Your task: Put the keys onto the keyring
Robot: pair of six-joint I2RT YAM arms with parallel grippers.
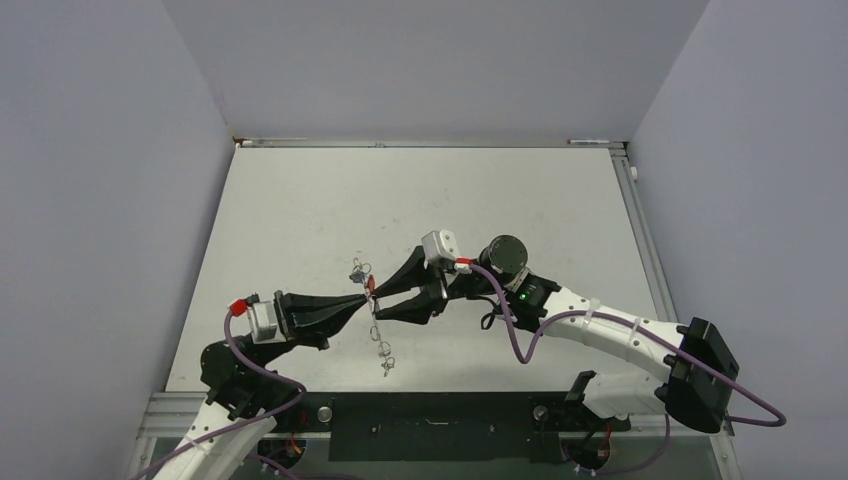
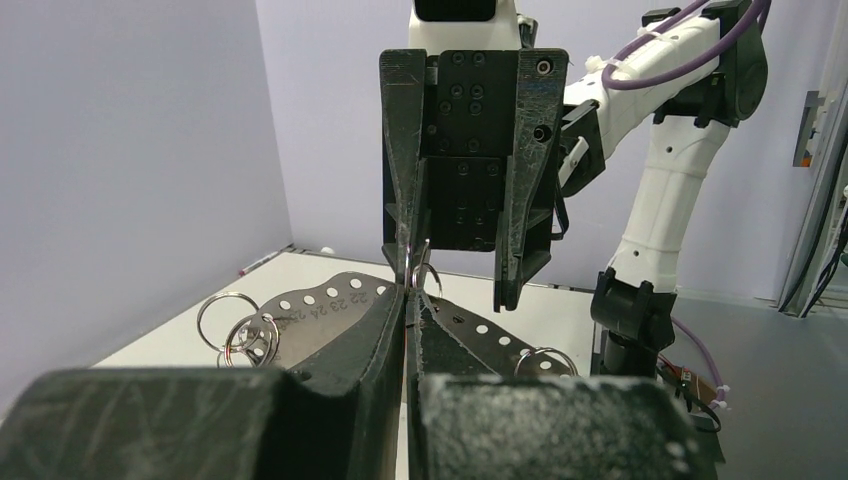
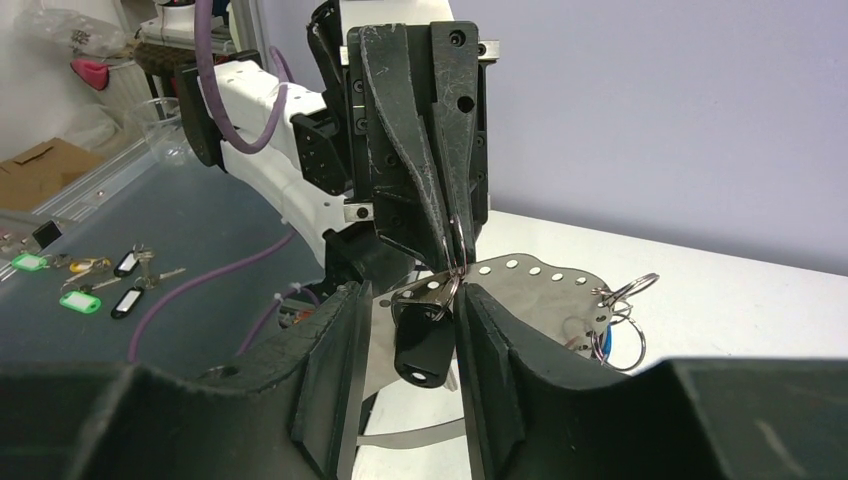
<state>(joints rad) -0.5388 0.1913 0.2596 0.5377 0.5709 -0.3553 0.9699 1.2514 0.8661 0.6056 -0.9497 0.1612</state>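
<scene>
Keyring (image 3: 456, 275) of thin silver wire meets rounded black plastic-headed key (image 3: 422, 345).

Left fingers (image 3: 410, 150) pinched together, right fingers (image 3: 325, 370) parted, tips nearly meeting.

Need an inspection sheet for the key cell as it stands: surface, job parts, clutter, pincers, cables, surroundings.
Surface: white table, flat.
Job's things: keyring pinched at the left pincer tips; black key hangs by it.
Clutter: tagged keys off the table.
Pincers: left shut on keyring; right pincer open around black key, not clamped.
Cables: purple cables along both arms, away from the work.
Surroundings: grey walls on three sides.
</scene>
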